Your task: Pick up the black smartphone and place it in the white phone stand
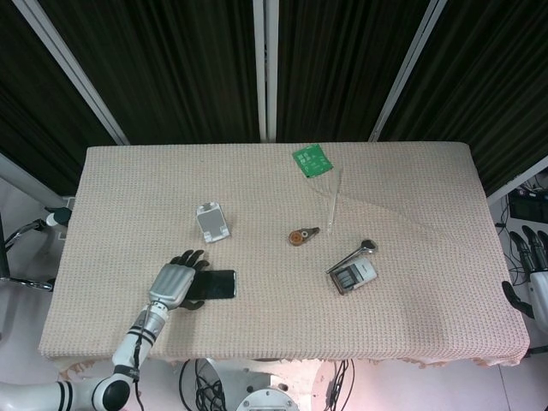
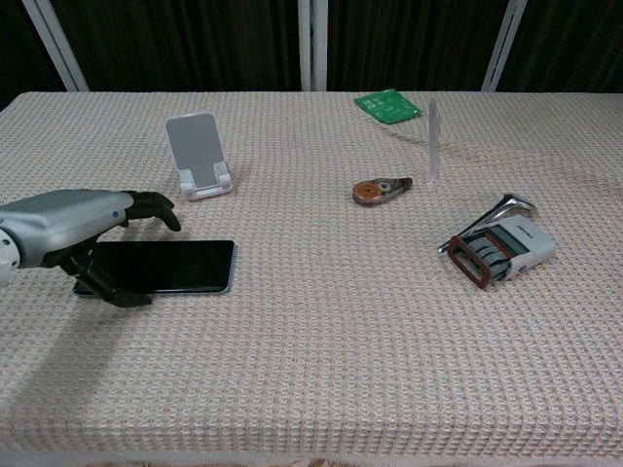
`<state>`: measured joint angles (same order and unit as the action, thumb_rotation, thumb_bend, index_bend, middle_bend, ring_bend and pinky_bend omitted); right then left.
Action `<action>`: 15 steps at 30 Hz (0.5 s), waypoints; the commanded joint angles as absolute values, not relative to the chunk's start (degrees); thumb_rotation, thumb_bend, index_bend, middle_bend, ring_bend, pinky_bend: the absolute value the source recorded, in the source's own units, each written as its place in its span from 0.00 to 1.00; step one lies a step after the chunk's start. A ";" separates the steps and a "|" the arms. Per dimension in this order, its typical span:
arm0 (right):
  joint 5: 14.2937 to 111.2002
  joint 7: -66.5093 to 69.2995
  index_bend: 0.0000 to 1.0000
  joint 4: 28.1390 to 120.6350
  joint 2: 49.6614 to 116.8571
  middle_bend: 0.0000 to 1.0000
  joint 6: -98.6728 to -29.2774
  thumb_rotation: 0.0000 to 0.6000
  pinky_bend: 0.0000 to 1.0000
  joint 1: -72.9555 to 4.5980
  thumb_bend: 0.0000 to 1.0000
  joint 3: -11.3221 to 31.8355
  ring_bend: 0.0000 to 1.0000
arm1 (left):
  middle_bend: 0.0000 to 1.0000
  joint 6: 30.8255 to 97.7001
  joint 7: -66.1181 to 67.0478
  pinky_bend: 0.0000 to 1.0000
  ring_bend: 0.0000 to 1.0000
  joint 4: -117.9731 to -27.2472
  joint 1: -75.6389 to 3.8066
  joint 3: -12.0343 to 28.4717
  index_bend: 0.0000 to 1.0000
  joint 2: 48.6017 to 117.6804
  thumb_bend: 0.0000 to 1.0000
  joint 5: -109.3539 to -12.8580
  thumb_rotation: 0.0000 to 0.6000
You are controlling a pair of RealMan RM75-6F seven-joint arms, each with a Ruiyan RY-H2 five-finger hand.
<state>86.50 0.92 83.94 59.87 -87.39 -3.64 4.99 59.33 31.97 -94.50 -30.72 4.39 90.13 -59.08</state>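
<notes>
The black smartphone [image 1: 216, 284] [image 2: 165, 266] lies flat on the woven tablecloth, near the front left. My left hand [image 1: 174, 282] [image 2: 68, 222] hovers low over the phone's left end, its fingers [image 2: 151, 204] spread past the far edge and its thumb at the near edge. The phone still rests on the cloth. Behind it the white phone stand [image 1: 211, 222] [image 2: 197, 154] stands upright and holds nothing. My right hand [image 1: 533, 267] hangs off the table's right edge with its fingers apart, holding nothing.
A green card [image 1: 312, 159] [image 2: 387, 105] lies at the back. A clear tube [image 1: 334, 201] [image 2: 432, 141], a brown tape dispenser [image 1: 301, 235] [image 2: 378, 190] and a white device with a metal ratchet wrench beside it sit on the right half.
</notes>
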 commanded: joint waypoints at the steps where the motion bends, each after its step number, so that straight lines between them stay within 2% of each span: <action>1: 86.47 0.94 0.00 83.82 59.96 0.00 -87.32 1.00 0.00 -3.64 0.24 4.94 0.00 | 0.06 59.72 31.92 0.19 0.04 -94.50 -30.78 4.26 0.24 90.17 0.17 -59.21 0.89; 7: 86.50 0.67 0.00 83.94 60.02 0.00 -87.16 1.00 0.00 -3.69 0.24 4.83 0.00 | 0.06 60.36 31.77 0.19 0.04 -94.34 -30.92 3.90 0.26 90.23 0.18 -59.21 0.89; 15: 86.29 0.23 0.00 84.28 59.74 0.00 -86.93 1.00 0.00 -3.75 0.25 4.85 0.00 | 0.06 60.62 32.33 0.19 0.04 -93.57 -31.23 3.46 0.25 90.66 0.18 -58.15 0.88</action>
